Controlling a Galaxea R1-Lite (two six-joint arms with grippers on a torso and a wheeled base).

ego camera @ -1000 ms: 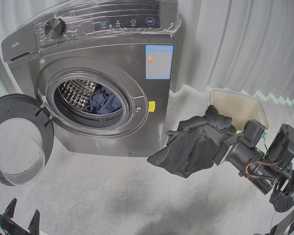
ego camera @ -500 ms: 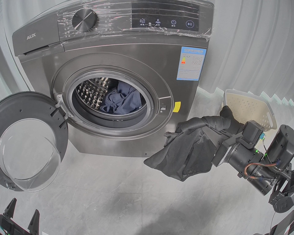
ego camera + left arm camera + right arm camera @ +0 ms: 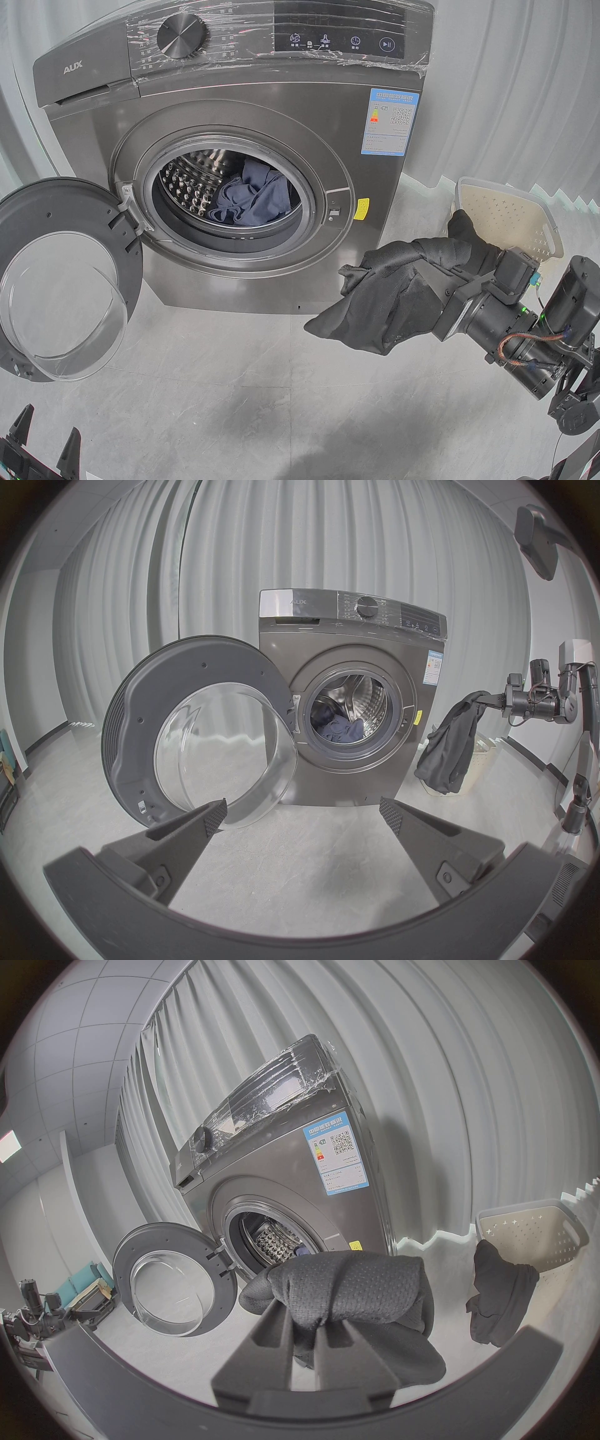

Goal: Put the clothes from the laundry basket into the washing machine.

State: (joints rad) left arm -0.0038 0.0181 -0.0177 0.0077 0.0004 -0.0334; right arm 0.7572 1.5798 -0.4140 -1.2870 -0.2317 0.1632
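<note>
Grey floor (image 3: pixel 219 387) | washer (image 3: pixel 262 106) upper centre, door (image 3: pixel 62 206) open | right gripper (image 3: pixel 309 1325) clamps black garment (image 3: pixel 387 294), right | left gripper (image 3: pixel 51 422) wide, lower left

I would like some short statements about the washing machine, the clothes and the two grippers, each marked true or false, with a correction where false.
1. The washing machine door is shut. False: it stands wide open.
2. The right gripper is shut on a black garment. True.
3. The drum is empty. False: a blue garment lies inside.
4. The left gripper is open and holds nothing. True.
5. A second black garment hangs over the rim of the laundry basket. True.
</note>
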